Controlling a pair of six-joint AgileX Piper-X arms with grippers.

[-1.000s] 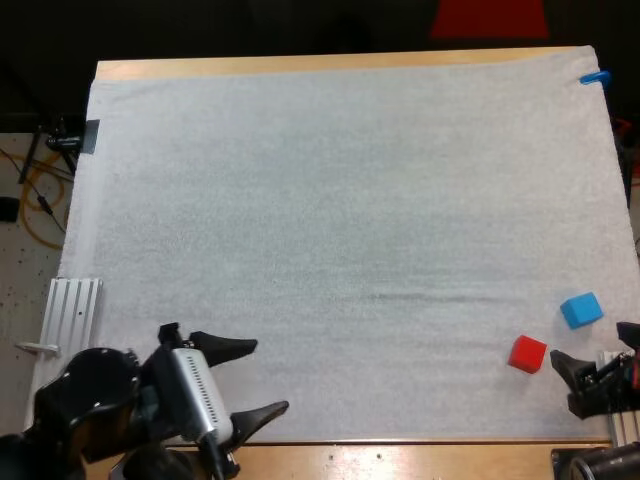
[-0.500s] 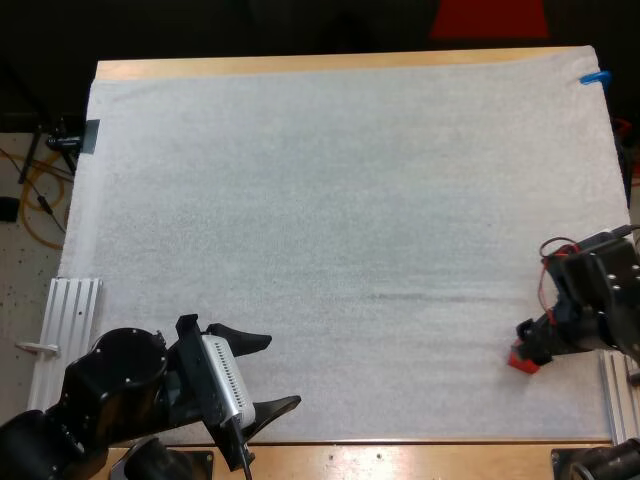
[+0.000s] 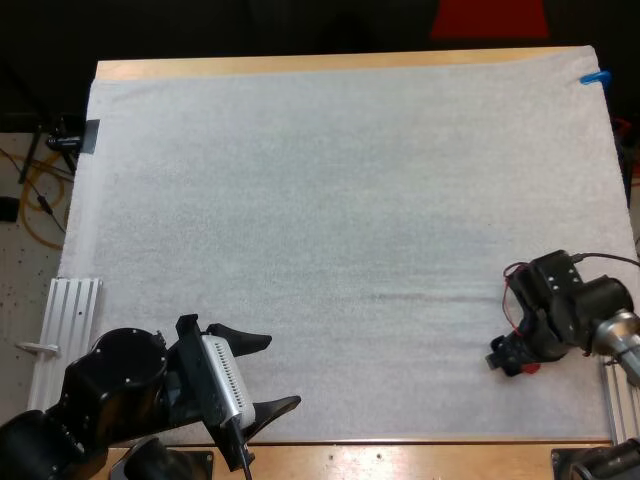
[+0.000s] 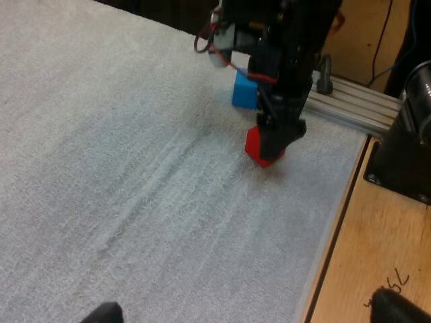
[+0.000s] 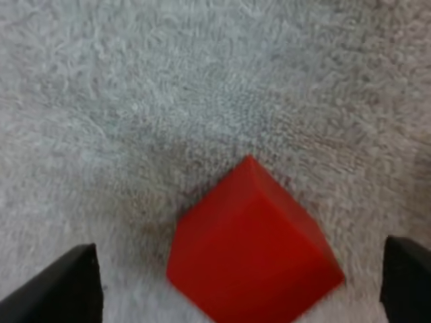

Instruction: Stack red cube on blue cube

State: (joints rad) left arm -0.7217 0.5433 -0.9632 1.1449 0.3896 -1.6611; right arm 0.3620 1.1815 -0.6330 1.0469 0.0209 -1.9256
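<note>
Right gripper (image 3: 512,362) hangs over the red cube (image 5: 252,249) on the white mat (image 3: 330,200), lower right of the high view, fingers spread wide, clear of its sides. Blue cube (image 4: 244,91) sits just beyond. Left gripper (image 3: 280,372), lower left, gapes empty.

Lab: white mat (image 3: 330,250), aluminium rail (image 3: 72,312)

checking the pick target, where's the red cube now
The red cube sits at the mat's near right in the high view, between the right gripper's open fingers, with the blue cube close by.
</note>
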